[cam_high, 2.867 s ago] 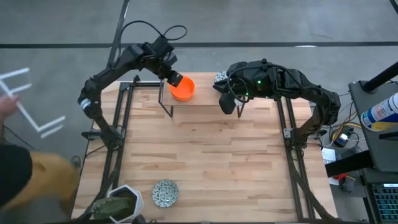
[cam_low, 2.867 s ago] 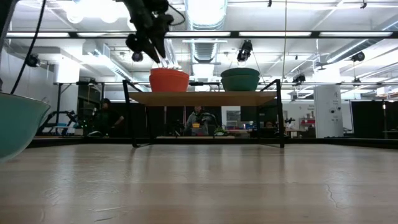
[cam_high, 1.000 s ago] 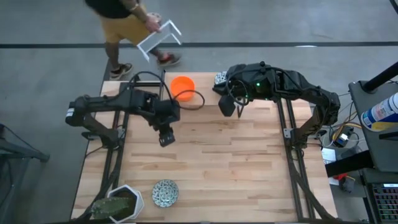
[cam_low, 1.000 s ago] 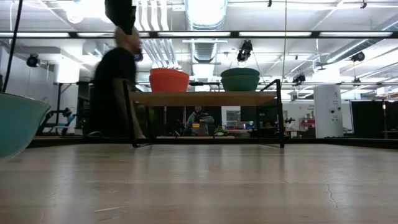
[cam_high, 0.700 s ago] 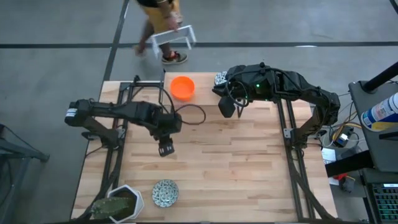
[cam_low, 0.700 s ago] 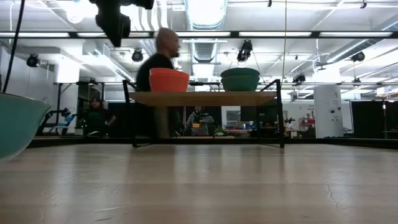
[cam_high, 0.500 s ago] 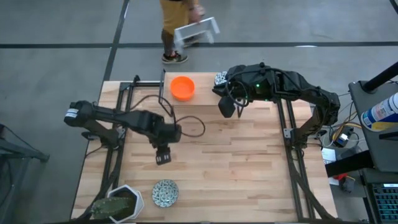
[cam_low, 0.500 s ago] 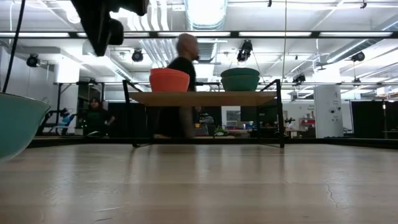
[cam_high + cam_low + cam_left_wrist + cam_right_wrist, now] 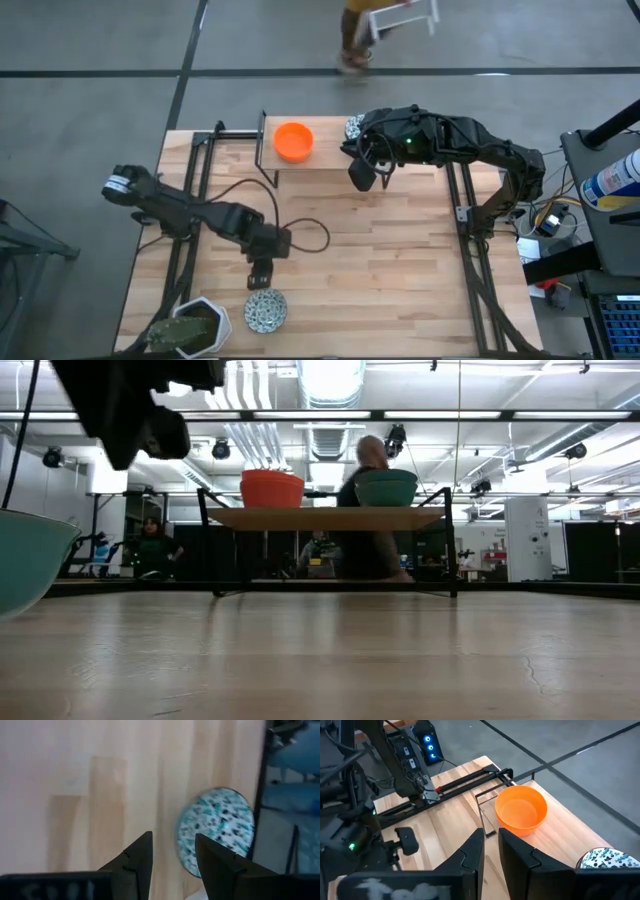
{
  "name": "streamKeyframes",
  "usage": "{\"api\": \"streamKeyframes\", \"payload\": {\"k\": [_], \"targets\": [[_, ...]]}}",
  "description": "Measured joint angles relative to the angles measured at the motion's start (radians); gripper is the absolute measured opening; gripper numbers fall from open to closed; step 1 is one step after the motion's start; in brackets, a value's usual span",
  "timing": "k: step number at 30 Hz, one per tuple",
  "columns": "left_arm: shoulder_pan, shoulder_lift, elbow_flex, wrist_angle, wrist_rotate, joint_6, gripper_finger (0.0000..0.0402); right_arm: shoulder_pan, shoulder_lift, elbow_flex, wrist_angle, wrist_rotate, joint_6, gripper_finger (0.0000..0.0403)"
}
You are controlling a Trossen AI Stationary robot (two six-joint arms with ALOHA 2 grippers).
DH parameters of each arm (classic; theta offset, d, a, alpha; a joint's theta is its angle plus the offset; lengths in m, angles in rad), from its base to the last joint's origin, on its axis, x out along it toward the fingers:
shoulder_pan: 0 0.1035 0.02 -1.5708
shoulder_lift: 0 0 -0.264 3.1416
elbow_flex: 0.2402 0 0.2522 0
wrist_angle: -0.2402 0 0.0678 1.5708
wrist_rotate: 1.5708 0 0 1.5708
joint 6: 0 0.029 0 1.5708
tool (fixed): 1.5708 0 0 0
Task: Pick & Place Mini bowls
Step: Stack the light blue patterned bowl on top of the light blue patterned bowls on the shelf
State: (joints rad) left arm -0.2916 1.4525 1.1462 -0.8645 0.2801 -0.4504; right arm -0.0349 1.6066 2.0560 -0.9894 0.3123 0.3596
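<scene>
1. The left gripper (image 9: 259,278) hangs over the near part of the table (image 9: 400,260), just short of the speckled bowl (image 9: 266,310) at the near edge; its arm reaches in from the left side.
2. In the left wrist view the fingers (image 9: 139,857) stand slightly apart with bare wood showing in the gap, and they hold nothing. The speckled bowl (image 9: 215,832) lies ahead of the tips and a little to one side, not between them and not touching them.
3. Beside that bowl, at the near left corner, stands a white plant pot (image 9: 192,326).
4. An orange bowl (image 9: 294,141) sits on the small raised shelf (image 9: 320,159) at the far edge, well apart from the left gripper. The low view shows it upright on the shelf top (image 9: 272,489), with a second bowl (image 9: 386,487) to its right that looks green there.
5. The right gripper (image 9: 363,172) waits by the far edge, near the shelf's right end. Its fingers (image 9: 472,850) show only a narrow gap and nothing in it.
6. The right wrist view shows the orange bowl (image 9: 521,810) ahead of them and clear of them, with another speckled bowl (image 9: 607,858) at the picture's edge. From above, that bowl (image 9: 353,127) lies on the shelf, partly hidden under the right arm.
7. A person (image 9: 356,30) walks on the floor beyond the table, carrying a white frame (image 9: 405,12).
</scene>
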Motion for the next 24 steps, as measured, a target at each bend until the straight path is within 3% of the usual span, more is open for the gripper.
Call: {"api": "streamKeyframes", "payload": {"k": [6,24], "targets": [[-0.05,0.0,-0.07,0.119,0.049,0.0,0.0139,0.0,0.0,0.0,0.0,0.0,0.0,0.0052],[-0.098,0.001,-0.289,0.342,0.059,-0.124,0.0139,0.0,0.0,0.0,0.0,-0.002,0.0,0.0052]]}}
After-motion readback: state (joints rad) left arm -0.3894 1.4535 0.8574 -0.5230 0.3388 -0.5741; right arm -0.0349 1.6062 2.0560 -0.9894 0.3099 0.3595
